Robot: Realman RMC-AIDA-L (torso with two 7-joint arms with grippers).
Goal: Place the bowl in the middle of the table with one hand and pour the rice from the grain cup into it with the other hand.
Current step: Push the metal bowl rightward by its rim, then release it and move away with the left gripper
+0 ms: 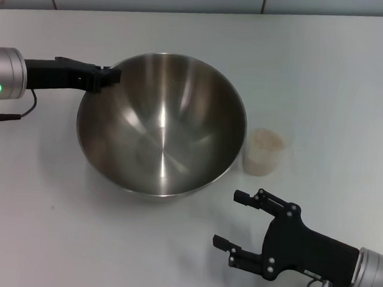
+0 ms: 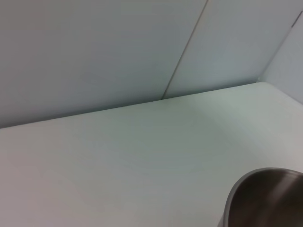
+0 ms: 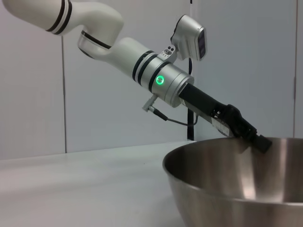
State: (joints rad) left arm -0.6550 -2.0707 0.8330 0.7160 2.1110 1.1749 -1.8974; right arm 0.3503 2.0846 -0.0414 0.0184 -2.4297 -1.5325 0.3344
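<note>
Standing upright on the table (image 1: 353, 82), the grain cup (image 1: 264, 152) sits just beside the bowl (image 1: 161, 125), on the bowl's right, with a pale heap of rice (image 1: 267, 140) inside it. The right gripper (image 1: 240, 220) hovers on the near side of the cup, its two fingers spread wide and holding nothing. The cup lies beyond the fingertips and slightly to their right, clear of them; its long axis is vertical. The right arm is plainly the nearer of the two to the cup, so the pick falls to it.

The left gripper (image 1: 107, 77) is at the bowl's far-left rim. The right wrist view shows its fingertip lying over the rim edge, and the jaws appear closed on it, though the inner finger is not clearly seen. The bowl rests near the middle of the table and is empty.

Judgement: bowl placement looks largely complete; the cup is not yet grasped. Its closeness to the bowl wall leaves little room for a finger on that side.
</note>
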